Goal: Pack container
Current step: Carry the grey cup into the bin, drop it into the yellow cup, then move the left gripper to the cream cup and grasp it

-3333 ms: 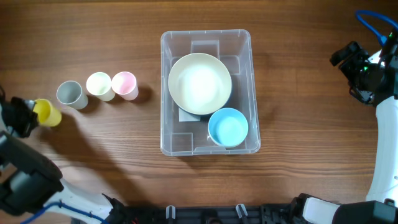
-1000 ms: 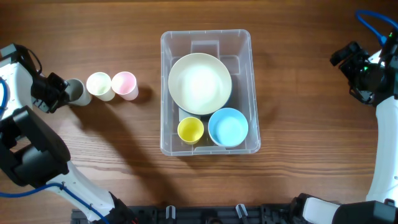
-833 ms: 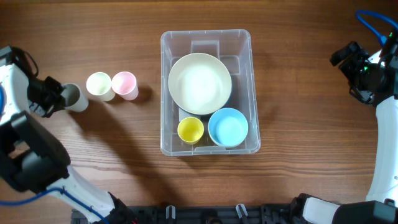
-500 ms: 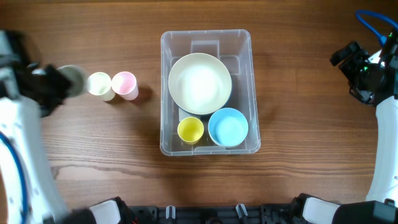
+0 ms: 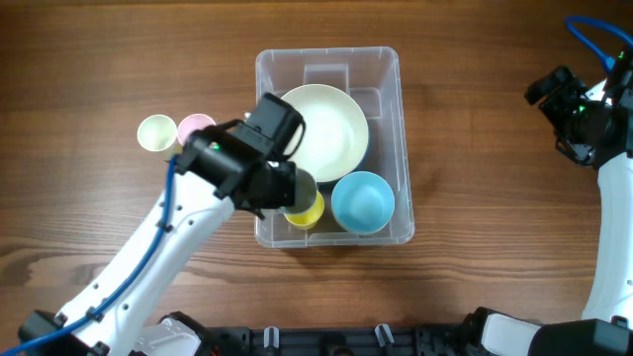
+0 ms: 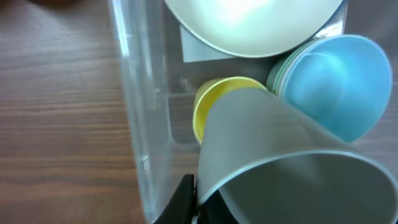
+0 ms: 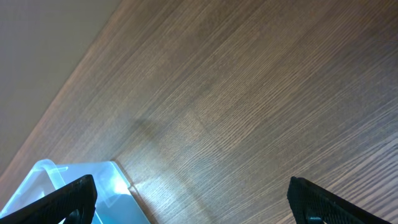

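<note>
The container (image 5: 329, 59) is a large clear bin at the table's middle. It holds a big cream bowl (image 5: 331, 129), a blue bowl (image 5: 363, 202) and a yellow cup (image 5: 308, 211). My left gripper (image 5: 287, 186) is shut on a grey cup (image 6: 292, 162) and holds it over the yellow cup (image 6: 214, 99) at the bin's front left. The bin wall (image 6: 140, 118), cream bowl (image 6: 249, 25) and blue bowl (image 6: 339, 81) show in the left wrist view. My right gripper (image 7: 189, 202) is open and empty at the far right (image 5: 569, 114).
A cream cup (image 5: 154, 133) and a pink cup (image 5: 194, 126) stand on the wood table left of the bin, the pink one partly under my left arm. A corner of the bin (image 7: 56, 180) shows in the right wrist view.
My left arm lifted the grey cup from the left of the table and swung it right, over the bin's front left. The right arm has not moved.
</note>
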